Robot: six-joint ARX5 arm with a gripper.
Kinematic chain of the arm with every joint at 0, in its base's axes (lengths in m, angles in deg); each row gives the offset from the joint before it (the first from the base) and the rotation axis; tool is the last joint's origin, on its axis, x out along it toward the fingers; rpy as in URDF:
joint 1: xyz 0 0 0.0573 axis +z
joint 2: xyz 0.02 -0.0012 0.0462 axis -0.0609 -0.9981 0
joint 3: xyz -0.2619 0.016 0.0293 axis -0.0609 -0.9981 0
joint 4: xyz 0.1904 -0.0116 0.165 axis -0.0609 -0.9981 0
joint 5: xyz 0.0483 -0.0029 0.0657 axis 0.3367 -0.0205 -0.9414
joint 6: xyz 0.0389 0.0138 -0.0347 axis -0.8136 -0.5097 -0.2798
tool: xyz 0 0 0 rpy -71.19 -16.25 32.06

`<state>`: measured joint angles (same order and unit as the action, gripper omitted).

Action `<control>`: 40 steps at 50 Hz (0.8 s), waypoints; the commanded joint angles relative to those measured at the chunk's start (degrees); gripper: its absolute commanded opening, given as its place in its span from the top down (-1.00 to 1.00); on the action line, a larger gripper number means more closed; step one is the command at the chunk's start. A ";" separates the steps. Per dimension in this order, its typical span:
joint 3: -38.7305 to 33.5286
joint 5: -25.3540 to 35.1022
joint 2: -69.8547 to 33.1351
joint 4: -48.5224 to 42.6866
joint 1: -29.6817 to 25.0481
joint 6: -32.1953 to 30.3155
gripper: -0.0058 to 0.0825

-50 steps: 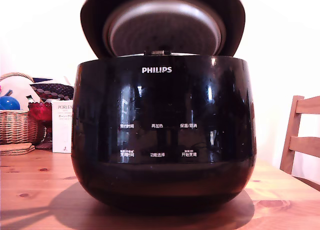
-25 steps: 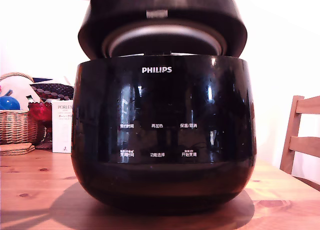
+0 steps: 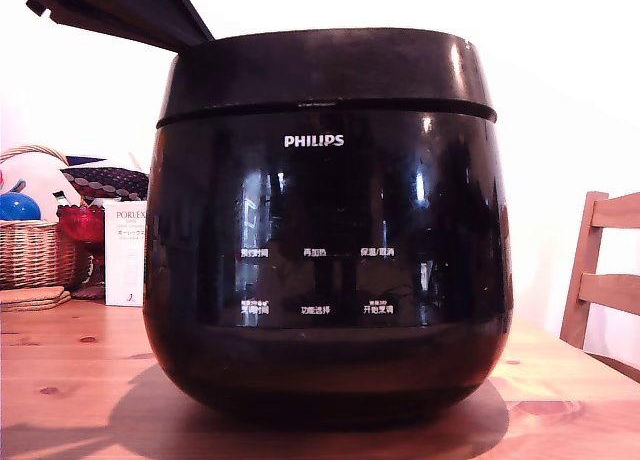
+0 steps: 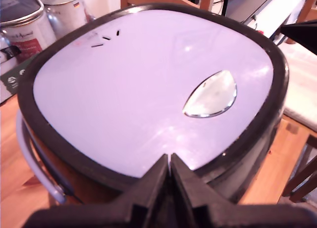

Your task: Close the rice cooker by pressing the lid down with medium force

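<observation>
We see the lid (image 3: 325, 68) down flat on the cooker (image 3: 327, 270), mid-frame on the worktop (image 3: 70, 380). Our gripper (image 4: 169, 161), fingers pressed together on nothing, touches the lid's edge.

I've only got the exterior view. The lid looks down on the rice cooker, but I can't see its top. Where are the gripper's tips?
Observer: In the wrist view the gripper is shut, and its tips are over the rim of the lid, not its middle.
Operator: Is there anything on top that I should keep off?
Observer: A silver teardrop-shaped button sits in the glossy lid top, well apart from the tips.
Operator: What's behind the rice cooker? It blocks my view.
Observer: Two metal cans stand close beside it.
</observation>
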<state>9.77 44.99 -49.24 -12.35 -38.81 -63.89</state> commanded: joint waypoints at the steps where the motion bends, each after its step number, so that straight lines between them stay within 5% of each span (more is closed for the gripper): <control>1: -8.74 0.35 -3.67 -4.92 -1.20 -0.55 0.92; 26: -10.01 0.48 -1.73 6.23 -3.08 1.05 0.92; 40: -2.47 -3.10 3.06 11.65 -1.86 0.94 0.92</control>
<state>5.27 42.82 -46.86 -1.45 -41.35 -63.04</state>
